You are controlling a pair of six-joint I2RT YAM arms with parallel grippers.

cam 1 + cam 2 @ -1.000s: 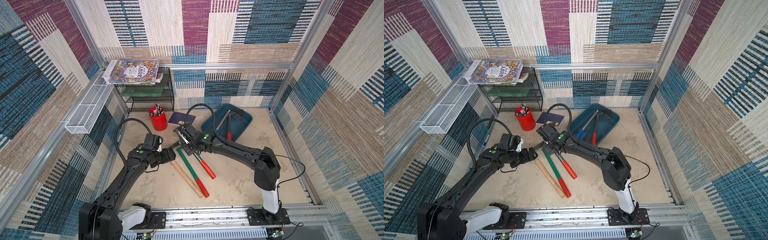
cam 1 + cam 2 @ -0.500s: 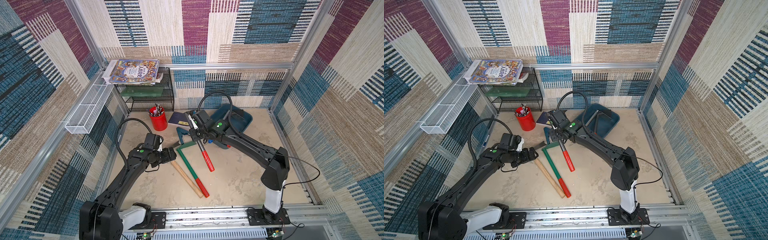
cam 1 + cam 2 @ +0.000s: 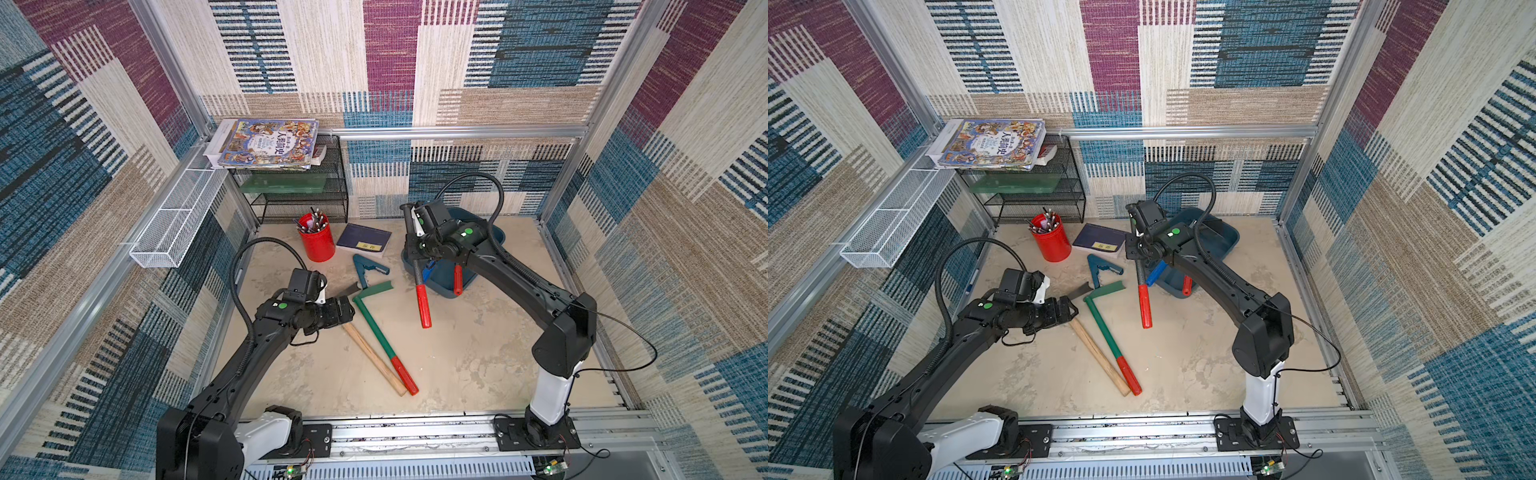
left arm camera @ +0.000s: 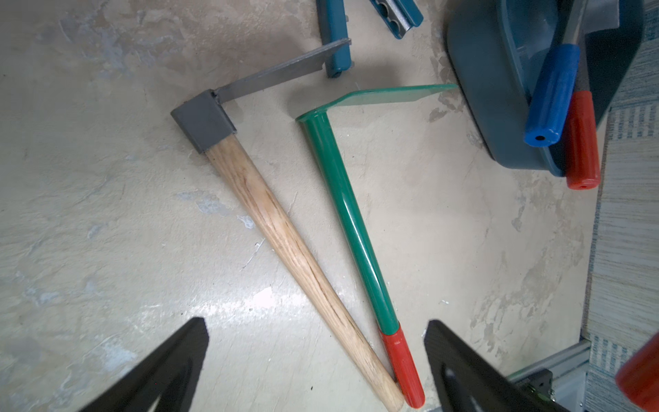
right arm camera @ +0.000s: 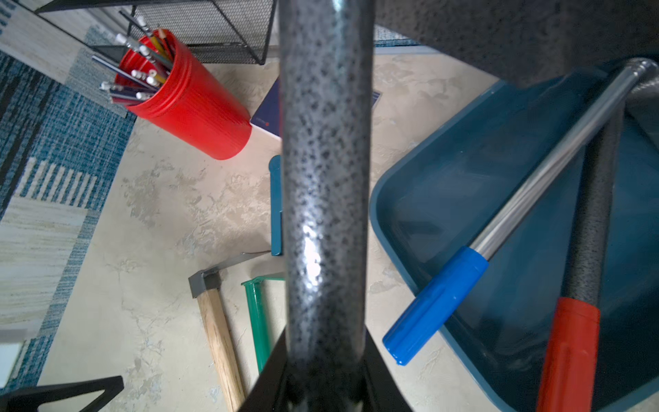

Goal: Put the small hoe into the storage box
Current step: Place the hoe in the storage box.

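My right gripper [image 3: 415, 249] is clamped on the small hoe [image 3: 423, 305] by its shaft beside the storage box [image 3: 442, 291]: mid-carry, I reckon, next swinging it over the rim.

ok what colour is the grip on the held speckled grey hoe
Red grip; clearest in a top view.

Left arm [image 3: 253, 353], right arm [image 3: 515, 278]: black links, white base segments, green dot stickers, looping black corrugated cables.

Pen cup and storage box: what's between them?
A blue notebook lies on the floor between the red pen cup and the storage box, nearer the cup, in both top views. The right claw, shut on a speckled grey hoe, hangs beside the box.
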